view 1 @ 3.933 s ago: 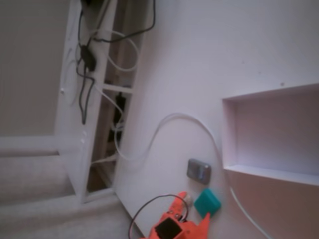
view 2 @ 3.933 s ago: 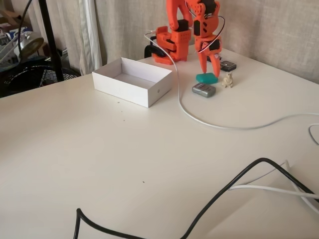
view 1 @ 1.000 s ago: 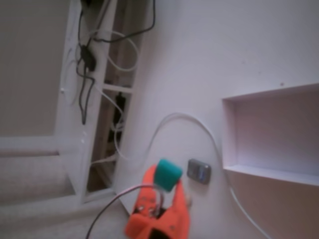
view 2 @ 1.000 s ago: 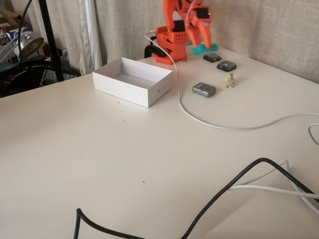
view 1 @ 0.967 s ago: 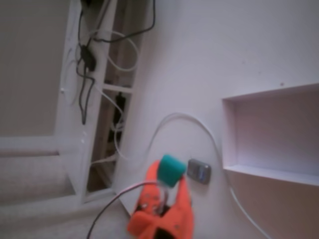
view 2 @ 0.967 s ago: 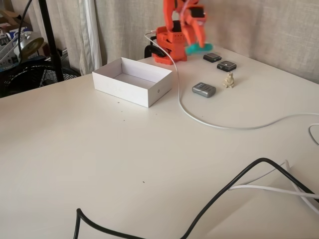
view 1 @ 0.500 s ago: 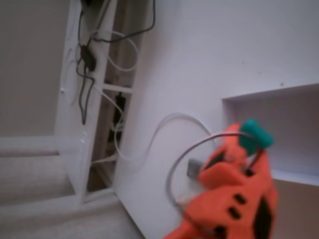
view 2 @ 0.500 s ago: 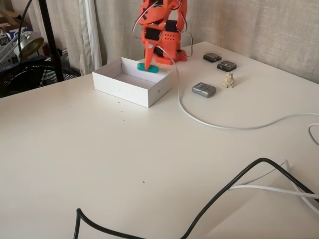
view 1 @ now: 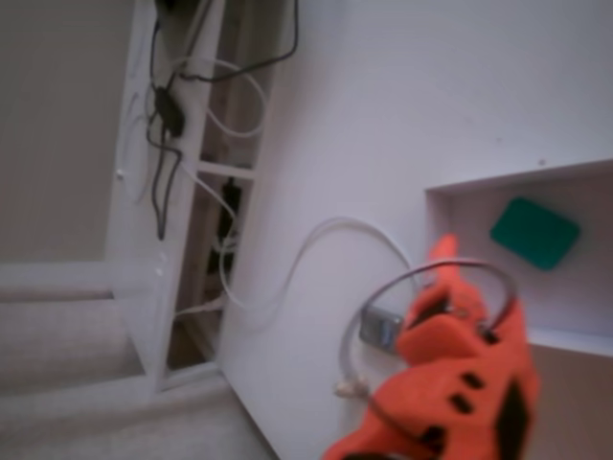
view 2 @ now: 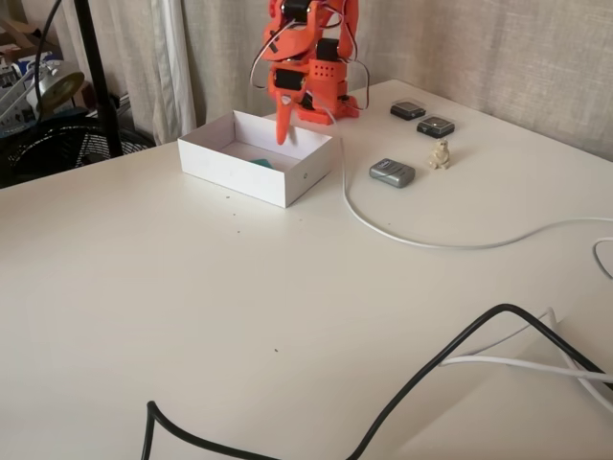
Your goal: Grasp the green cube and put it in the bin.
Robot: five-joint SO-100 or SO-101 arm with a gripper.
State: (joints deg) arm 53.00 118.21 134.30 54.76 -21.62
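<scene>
Above the bin (view 2: 287,180), the tool (view 2: 284,129) seemingly hangs released, green cube (view 1: 534,232) lying below.

Soft, even daylight in both fixed views; one hazy, pink-tinted, out of focus; other sharp, no glare.

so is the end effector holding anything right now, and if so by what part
Nothing is held. The green cube lies on the floor of the bin, apart from the end effector, which hangs above the bin's far side with nothing between its fingers.
</scene>
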